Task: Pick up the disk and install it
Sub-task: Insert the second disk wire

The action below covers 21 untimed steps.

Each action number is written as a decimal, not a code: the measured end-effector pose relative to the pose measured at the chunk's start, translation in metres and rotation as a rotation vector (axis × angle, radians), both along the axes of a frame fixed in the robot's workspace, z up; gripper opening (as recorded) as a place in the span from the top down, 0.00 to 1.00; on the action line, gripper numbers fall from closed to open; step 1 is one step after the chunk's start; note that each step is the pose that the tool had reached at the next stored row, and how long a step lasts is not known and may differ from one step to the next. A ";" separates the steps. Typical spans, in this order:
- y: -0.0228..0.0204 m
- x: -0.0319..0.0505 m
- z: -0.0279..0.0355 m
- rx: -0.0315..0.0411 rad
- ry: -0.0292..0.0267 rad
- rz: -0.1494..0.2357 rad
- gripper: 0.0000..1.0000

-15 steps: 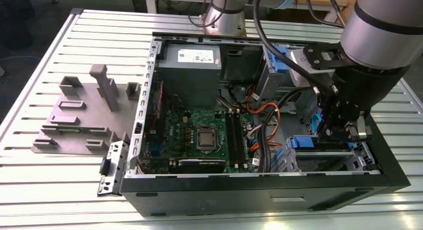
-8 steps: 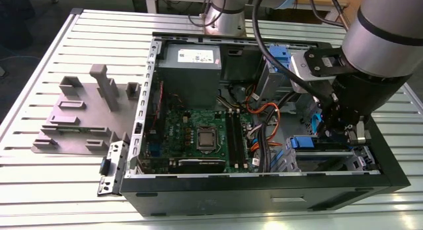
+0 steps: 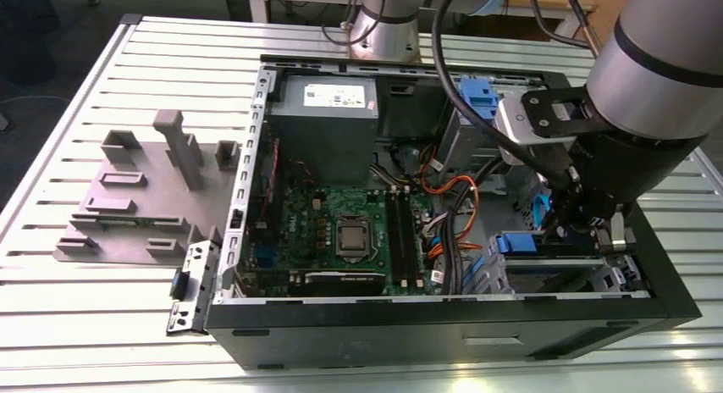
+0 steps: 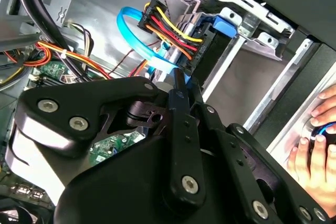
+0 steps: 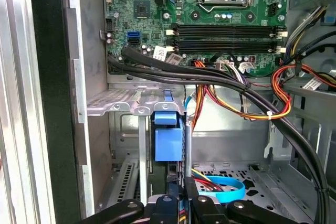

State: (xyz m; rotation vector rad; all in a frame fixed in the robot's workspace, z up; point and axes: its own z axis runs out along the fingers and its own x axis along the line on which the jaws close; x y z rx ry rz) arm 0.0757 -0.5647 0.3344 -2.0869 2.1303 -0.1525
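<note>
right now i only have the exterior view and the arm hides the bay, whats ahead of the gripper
Observer: In the first wrist view a blue piece stands upright in the bay, just ahead of the gripper.
Operator: cables close by
Observer: A flat blue cable curls on the bay floor near the gripper.
Operator: anything outside
Observer: In the second wrist view a person's hand rests beyond the case rim.

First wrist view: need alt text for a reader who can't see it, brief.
The gripper sits low inside an open computer case, right below a blue plastic piece standing in a metal drive bay. Beyond it lies the green motherboard, with black, red, orange and yellow cables crossing in front.
</note>
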 end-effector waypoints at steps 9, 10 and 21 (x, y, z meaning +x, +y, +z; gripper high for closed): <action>-0.0024 0.0000 -0.0019 0.0000 0.0000 0.000 0.84; -0.0024 0.0000 -0.0022 0.0000 0.0000 0.000 0.84; -0.0024 0.0007 -0.0035 0.0003 0.0000 0.000 0.84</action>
